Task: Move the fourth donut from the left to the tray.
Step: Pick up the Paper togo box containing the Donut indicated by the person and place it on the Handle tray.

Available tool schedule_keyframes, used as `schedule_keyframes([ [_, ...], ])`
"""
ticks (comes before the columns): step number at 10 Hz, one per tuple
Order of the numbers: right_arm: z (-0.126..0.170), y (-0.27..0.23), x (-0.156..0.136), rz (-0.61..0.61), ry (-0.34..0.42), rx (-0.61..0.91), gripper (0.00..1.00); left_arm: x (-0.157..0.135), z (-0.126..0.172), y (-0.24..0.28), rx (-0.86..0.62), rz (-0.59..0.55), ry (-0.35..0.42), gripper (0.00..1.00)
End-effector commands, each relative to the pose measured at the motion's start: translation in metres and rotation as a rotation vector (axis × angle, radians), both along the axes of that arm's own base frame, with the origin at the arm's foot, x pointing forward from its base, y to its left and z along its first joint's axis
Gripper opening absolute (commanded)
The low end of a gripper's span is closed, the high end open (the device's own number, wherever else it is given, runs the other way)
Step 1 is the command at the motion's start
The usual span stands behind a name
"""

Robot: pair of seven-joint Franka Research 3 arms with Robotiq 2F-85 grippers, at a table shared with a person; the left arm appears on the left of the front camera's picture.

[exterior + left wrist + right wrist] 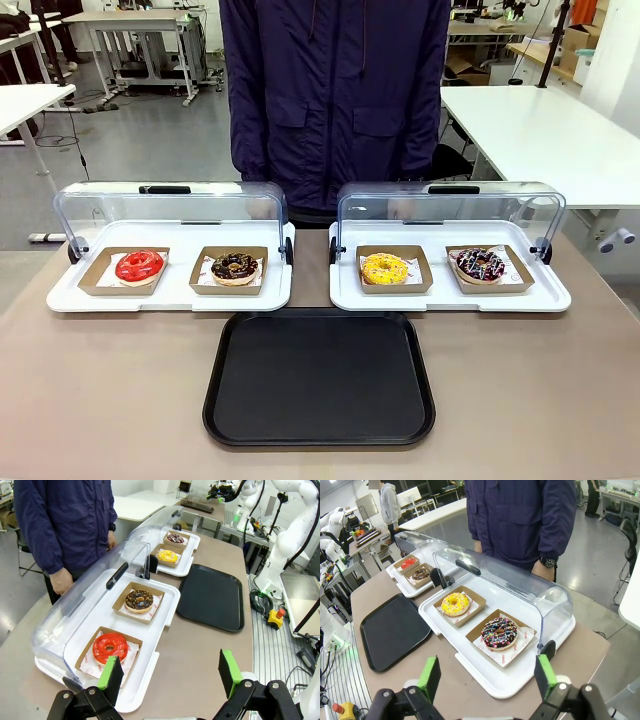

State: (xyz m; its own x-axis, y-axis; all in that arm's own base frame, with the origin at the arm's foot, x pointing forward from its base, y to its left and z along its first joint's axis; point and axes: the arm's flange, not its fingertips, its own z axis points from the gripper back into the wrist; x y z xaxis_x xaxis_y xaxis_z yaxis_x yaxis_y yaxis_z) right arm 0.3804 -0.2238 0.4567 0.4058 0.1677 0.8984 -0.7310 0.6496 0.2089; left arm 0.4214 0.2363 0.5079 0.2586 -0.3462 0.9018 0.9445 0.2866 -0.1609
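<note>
Your left jaws and right jaws stand spread wide, their bases cut off at each wrist view's bottom edge. The black tray (320,385) lies on the tabletop (100,400), just before the two display trays. At the right display tray's right end, the fourth donut (481,264) sits in its cardboard holder (522,282), under a raised clear lid (450,215). Beyond, the person (335,90) is cut off at the shoulders.
</note>
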Motion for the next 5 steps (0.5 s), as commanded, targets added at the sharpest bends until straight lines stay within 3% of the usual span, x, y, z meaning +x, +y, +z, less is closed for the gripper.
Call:
schedule_keyframes([
  [1, 0.0000, -0.0010, 0.0039, 0.005, -0.038, 0.008, 1.00, -0.0036, 0.0017, -0.0026, 0.012, 0.007, 0.002, 1.00],
  [5, 0.0000, -0.0010, 0.0039, 0.005, -0.038, 0.008, 1.00, -0.0036, 0.0017, -0.0026, 0.012, 0.007, 0.002, 1.00],
])
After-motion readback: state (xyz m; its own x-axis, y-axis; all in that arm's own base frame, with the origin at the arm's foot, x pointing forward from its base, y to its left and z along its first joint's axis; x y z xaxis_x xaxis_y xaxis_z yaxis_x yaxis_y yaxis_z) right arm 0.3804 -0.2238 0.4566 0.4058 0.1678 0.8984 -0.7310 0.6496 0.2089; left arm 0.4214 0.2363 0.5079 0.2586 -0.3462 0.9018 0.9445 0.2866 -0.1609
